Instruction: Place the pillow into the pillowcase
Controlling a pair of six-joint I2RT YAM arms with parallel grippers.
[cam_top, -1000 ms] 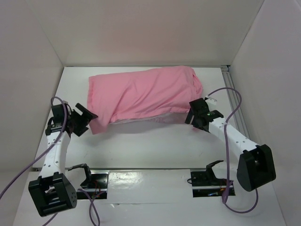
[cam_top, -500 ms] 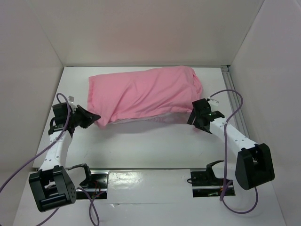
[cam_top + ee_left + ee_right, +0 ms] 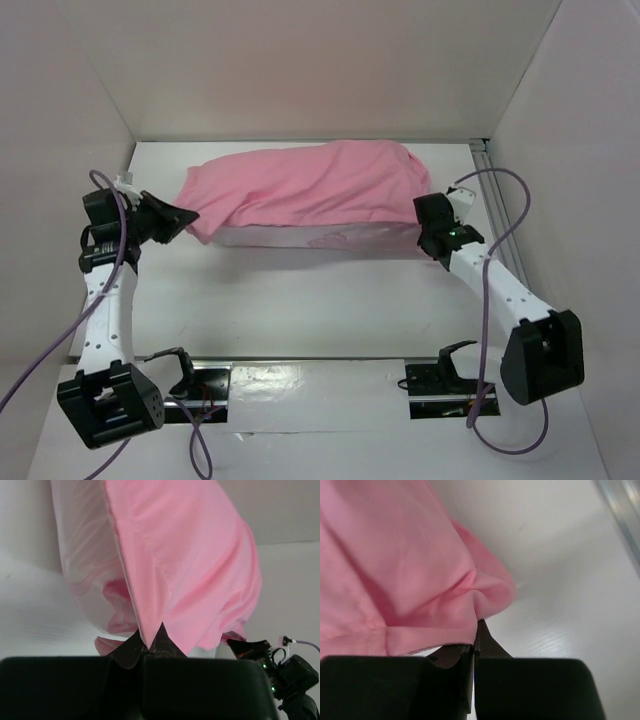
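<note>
Pink pillowcase [image 3: 310,185]: it hangs in a long hump between the two arms, over the far half of the white table [image 3: 300,300]. Both ends are held up.
White pillow [image 3: 270,237]: most of it is inside the pink cloth. The sack's own pale, shiny other side shows along the low, near edge, where the sack looks open.
Step in hand: I think this is the lift and shake, so the pillow slides deeper into the sack.
How to do it well: raise both ends by the same amount, so the pillow does not roll to one side. Turn the open edge upward, because the pillow could slip out of the low side. Shake gently, as the cloth looks thin and shiny and may slide out of a pinch. Pull the two ends apart a little to make room inside.
Left gripper [image 3: 180,214]: it is pinched tight on a pink seam at the left end of the sack. Its wrist view shows the cloth squeezed between the tips.
Right gripper [image 3: 428,222]: it is pinched on the pink edge at the right end, with no gap between the fingers.
Left arm: it stands up from its base, leans out to the left, and its wrist turns in toward the cloth.
Right arm: it slants from its base in toward the middle and points at the right end of the sack.
</note>
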